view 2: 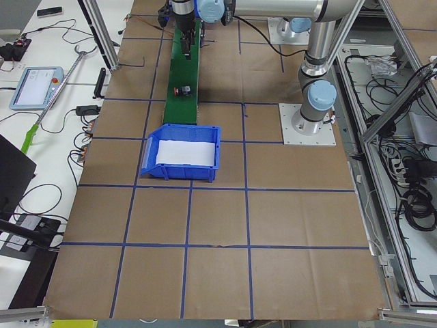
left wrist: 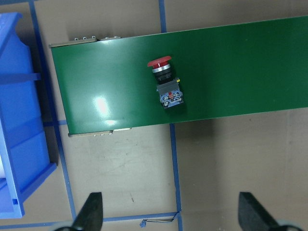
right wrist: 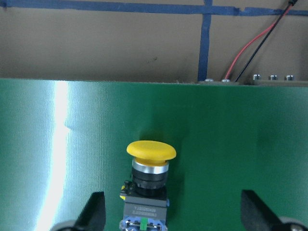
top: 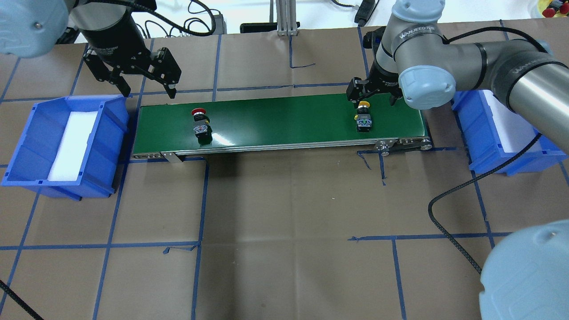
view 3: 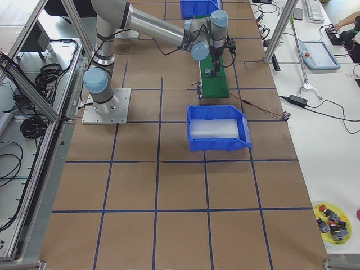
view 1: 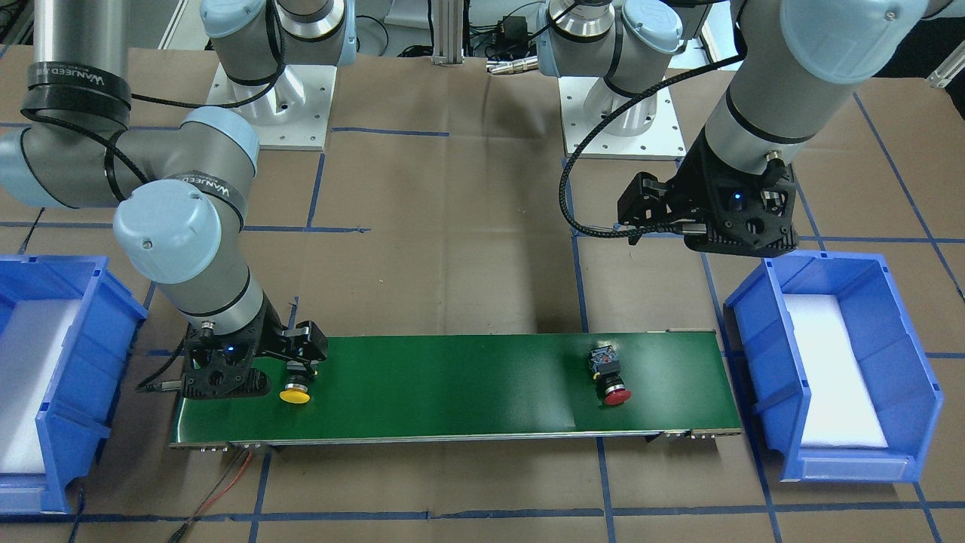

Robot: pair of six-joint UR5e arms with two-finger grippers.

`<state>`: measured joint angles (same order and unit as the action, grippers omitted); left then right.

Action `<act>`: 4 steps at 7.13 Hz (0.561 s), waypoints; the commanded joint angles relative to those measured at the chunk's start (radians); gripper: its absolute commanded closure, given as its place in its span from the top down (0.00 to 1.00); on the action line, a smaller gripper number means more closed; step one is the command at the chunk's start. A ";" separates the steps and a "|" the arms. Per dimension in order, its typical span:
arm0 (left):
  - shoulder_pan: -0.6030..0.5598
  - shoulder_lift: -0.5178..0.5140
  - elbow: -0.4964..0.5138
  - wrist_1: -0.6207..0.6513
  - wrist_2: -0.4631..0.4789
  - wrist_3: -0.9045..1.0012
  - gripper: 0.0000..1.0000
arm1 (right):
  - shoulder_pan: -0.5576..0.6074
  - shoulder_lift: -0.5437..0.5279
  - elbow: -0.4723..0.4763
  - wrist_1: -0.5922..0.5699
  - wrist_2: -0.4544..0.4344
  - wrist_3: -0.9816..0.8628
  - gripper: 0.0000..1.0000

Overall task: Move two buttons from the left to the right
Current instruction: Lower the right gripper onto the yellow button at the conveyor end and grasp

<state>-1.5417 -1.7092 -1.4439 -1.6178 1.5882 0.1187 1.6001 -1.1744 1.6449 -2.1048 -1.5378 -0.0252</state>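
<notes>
1. Currently the yellow-capped push button, with a black neck and a boxy black-grey rear block, lies on its side near the right end of the long green conveyor belt. Its cap points to the far side, away from the robot.
2. The right two-finger gripper sits low over this button with its claw apart. One finger stands on each side of the rear block, and the wrist view shows a gap of belt between each finger and the button.
3. The red-capped push button, of the same build, lies on its side on the left part of the belt. It is well apart from the yellow one, and its cap also points to the far side.
4. The left two-finger gripper hangs high above the brown paper table top by the belt's left end. Its claw is wide apart and holds nothing, and it is well clear of the red button.
5. The left blue plastic bin stands just beside the belt's left end and the right blue plastic bin just beside its right end. Each has a white foam pad on its floor.
</notes>
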 commanded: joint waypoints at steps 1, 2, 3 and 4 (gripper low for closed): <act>0.006 0.023 -0.024 0.038 -0.001 -0.002 0.99 | 0.000 0.045 0.000 -0.001 -0.013 -0.002 1.00; 0.033 0.028 -0.020 0.035 -0.005 -0.001 0.99 | 0.000 0.050 0.001 0.000 -0.016 -0.002 0.99; 0.058 0.032 -0.020 0.033 -0.031 -0.001 1.00 | 0.000 0.051 0.006 0.003 -0.016 -0.001 0.66; 0.057 0.031 -0.021 0.033 -0.036 -0.004 1.00 | 0.000 0.053 0.006 0.005 -0.015 0.001 0.28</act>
<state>-1.4944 -1.6792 -1.4642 -1.5844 1.5645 0.1173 1.5999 -1.1245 1.6492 -2.1023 -1.5527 -0.0261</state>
